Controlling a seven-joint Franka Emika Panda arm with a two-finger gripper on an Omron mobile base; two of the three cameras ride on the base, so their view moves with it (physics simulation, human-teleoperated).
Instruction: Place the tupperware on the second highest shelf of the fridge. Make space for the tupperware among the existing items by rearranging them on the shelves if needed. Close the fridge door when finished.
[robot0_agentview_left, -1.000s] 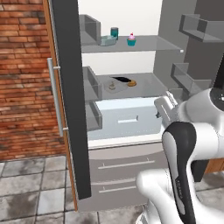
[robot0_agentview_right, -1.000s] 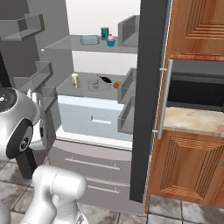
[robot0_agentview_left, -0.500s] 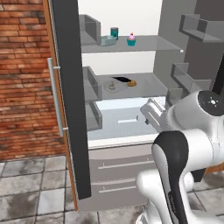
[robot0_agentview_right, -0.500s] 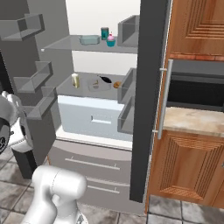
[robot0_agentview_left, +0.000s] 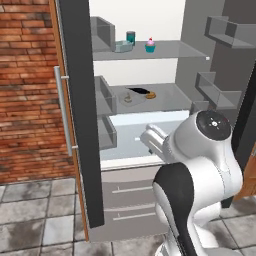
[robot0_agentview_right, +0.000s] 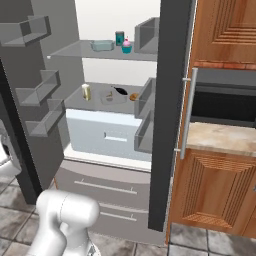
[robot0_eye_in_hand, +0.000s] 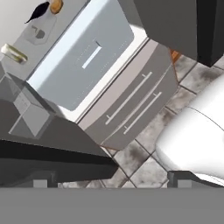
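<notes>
Left base view: the fridge stands with both doors swung open, white interior exposed. On the upper glass shelf sit the tupperware, a dark teal can at its 1 o'clock and a pink-frosted cupcake at its 3 o'clock, well apart. The tupperware reads as a small translucent grey box, low and rectangular. The second highest shelf carries a dark object, a small brown round piece and a pale item near its centre. The white arm rises at 5 o'clock in front of the white drawer. Right base view: the tupperware lies on the upper shelf, with the can and cupcake at its 3 o'clock. On the second highest shelf a pale block stands upright at 9 o'clock, the brown piece at 3 o'clock. Hand view: rolled; the drawer and two bottom drawers run diagonally, the gripper tips sit at 6 o'clock, spread wide with nothing between them.
</notes>
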